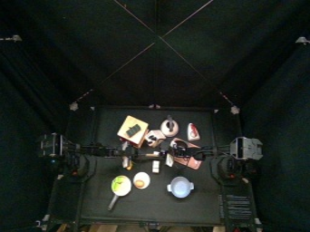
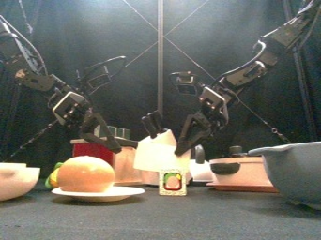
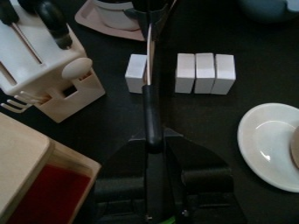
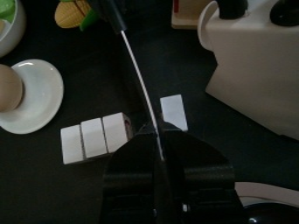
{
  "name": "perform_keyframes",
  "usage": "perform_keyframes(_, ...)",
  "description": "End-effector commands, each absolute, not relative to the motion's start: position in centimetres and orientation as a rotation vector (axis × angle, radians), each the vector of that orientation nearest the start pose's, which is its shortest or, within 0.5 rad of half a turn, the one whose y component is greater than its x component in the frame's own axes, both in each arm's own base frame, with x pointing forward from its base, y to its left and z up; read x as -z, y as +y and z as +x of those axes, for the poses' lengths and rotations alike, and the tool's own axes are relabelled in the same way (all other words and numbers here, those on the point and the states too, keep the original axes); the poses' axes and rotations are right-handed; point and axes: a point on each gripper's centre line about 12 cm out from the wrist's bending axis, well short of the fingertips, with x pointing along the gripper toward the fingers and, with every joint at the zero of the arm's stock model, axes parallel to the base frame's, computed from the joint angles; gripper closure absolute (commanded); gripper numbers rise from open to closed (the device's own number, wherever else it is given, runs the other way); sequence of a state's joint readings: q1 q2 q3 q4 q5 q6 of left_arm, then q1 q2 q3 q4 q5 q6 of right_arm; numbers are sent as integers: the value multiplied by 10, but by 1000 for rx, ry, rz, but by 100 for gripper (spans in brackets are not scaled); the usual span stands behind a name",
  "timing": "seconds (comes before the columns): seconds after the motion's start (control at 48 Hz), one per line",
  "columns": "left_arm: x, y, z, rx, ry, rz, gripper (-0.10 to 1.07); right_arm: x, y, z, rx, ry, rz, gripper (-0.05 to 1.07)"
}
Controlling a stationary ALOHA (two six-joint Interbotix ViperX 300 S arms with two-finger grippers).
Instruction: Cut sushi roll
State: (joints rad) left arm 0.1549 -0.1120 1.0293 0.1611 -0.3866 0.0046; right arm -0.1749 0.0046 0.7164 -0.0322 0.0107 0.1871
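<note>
Tabletop: the small black tabletop (image 1: 109, 118) carries everything, with the props crowded round its middle, where both arms reach in.

Knife block: a white plastic knife block (image 3: 41, 66) stands just beside the cutting spot. I judge this is so that the knife needs only a short trip.

Plate: a round white plate (image 3: 274, 144) sits near the roll on the side away from the block, leaving a bare strip for cutting.

Left tool: the left tool (image 3: 149, 144) is clamped on the dark handle of a long thin-bladed knife (image 3: 151, 96). It holds the blade edge-down and straight out ahead, so the arm can press down along the cut line.

Right tool: the right tool (image 4: 158, 144) sits at the blade's far end, with the bright edge running up to it. Whether its jaws pinch the blade or only hover over it, I cannot tell. If it does hold, it is probably steadying the tip.

Sushi roll: the white, square-sectioned sushi roll (image 3: 205, 73) lies on the bare tabletop under the knife, between block and plate. It shows as three slices packed together.

Cut slice: one white slice (image 3: 136, 73) lies apart on the block side, and the blade runs through the gap between it and the rest.

Progress: one slice is separated, and seams mark the other three, so the cutting looks well along.
</note>
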Motion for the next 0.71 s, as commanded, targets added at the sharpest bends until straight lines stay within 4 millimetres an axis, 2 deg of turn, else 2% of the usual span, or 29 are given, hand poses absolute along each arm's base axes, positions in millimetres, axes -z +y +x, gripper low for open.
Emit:
perform_keyframes(0.0,-142,32,309,-22,505,109,56,-178,-56,372,199,663,204,60)
perform_keyframes(0.188,-141,20,305,13,509,116,56,-183,-35,369,149,675,191,60)
perform_keyframes(0.688,-125,20,303,18,562,112,56,-167,-31,370,147,719,202,60)
